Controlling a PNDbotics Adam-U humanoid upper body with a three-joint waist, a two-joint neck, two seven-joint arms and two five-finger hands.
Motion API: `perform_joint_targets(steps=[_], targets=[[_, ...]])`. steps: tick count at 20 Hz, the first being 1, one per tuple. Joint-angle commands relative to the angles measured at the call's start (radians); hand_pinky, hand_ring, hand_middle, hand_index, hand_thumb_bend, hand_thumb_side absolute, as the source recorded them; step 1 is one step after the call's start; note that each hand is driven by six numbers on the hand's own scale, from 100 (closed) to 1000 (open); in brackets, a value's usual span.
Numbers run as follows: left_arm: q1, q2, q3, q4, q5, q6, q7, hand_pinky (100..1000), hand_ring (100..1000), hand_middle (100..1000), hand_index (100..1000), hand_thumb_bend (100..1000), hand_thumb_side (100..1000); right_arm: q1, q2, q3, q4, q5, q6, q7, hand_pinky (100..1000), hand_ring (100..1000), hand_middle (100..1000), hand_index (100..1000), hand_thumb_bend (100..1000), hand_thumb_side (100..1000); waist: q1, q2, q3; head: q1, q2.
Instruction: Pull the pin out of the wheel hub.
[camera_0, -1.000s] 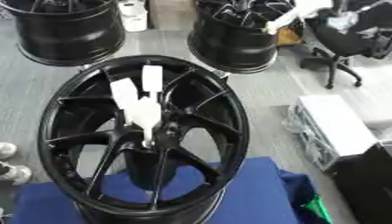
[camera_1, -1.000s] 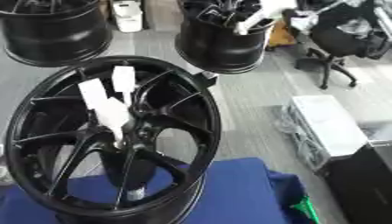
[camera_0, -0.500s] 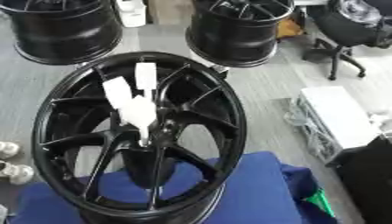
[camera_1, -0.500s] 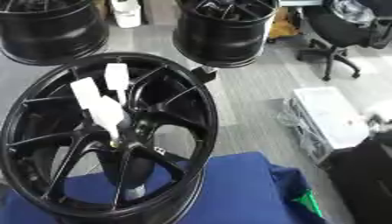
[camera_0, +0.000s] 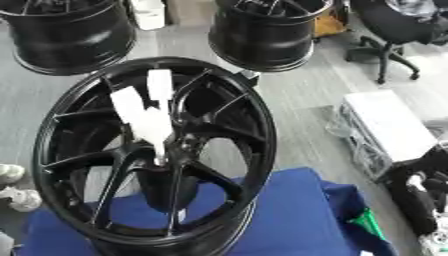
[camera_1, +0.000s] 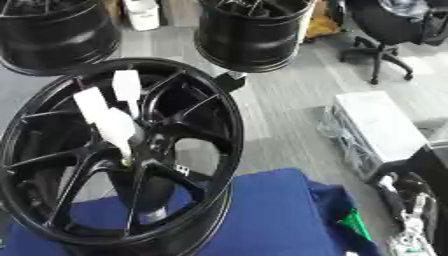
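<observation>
1. Camera has tilted; the whole scene sits differently in frame.
2. Robot's right hand (camera_1: 409, 200) now shows at lower right edge.
3. Wheel (camera_0: 149, 150) and white pin (camera_0: 149, 117) unmoved relative to each other.

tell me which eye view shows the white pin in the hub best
The left eye view: the white pin sits nearer mid-picture, its whole length down to the wheel hub visible. The right eye view shows it too, nearer the left edge.

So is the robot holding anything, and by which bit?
Nothing. The white pin sits untouched in the wheel; the right hand is far off, lower right.
</observation>
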Motion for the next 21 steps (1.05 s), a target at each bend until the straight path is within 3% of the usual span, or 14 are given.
perform_joint_targets(steps=[1,7,12,13,14,17,21], targets=[[-0.007,0.006,0.004,-0.014,0.004,-0.005,-0.003,717,766,646,730,462,633,-0.013,0.010,0.042,-0.109,0.034,-0.025,0.022,678,671,709,846,100,500,0.004,-0.004,0.003,0.000,-0.005],[-0.012,0.001,-0.001,-0.016,0.003,-0.007,-0.010,717,768,648,731,458,634,-0.024,0.040,0.139,-0.234,0.050,-0.085,0.095,665,653,686,840,100,505,0.008,0.001,0.010,0.000,-0.008],[-0.011,0.002,-0.003,-0.017,0.002,-0.010,-0.014,717,768,648,731,454,635,-0.038,0.042,0.197,-0.280,0.019,-0.115,0.153,657,637,666,836,100,523,0.010,0.002,0.013,0.014,-0.012],[-0.011,0.002,-0.004,-0.018,0.003,-0.010,-0.016,717,768,648,731,453,635,-0.039,0.045,0.207,-0.286,0.014,-0.121,0.161,657,637,665,836,100,480,0.010,0.002,0.014,0.016,-0.012],[-0.010,0.002,-0.004,-0.018,0.003,-0.011,-0.017,717,769,648,731,452,636,-0.040,0.046,0.216,-0.292,0.011,-0.127,0.171,657,636,665,836,100,521,0.011,0.003,0.014,0.019,-0.012],[-0.011,0.000,-0.005,-0.018,0.000,-0.011,-0.019,718,769,649,731,448,637,-0.041,0.046,0.239,-0.309,0.002,-0.145,0.197,656,634,663,837,100,522,0.012,0.006,0.015,0.025,-0.012],[-0.009,0.001,-0.007,-0.017,-0.004,-0.013,-0.021,718,771,651,731,447,639,-0.042,0.043,0.261,-0.326,-0.013,-0.156,0.224,655,631,657,837,100,525,0.014,0.004,0.014,0.069,0.005]])
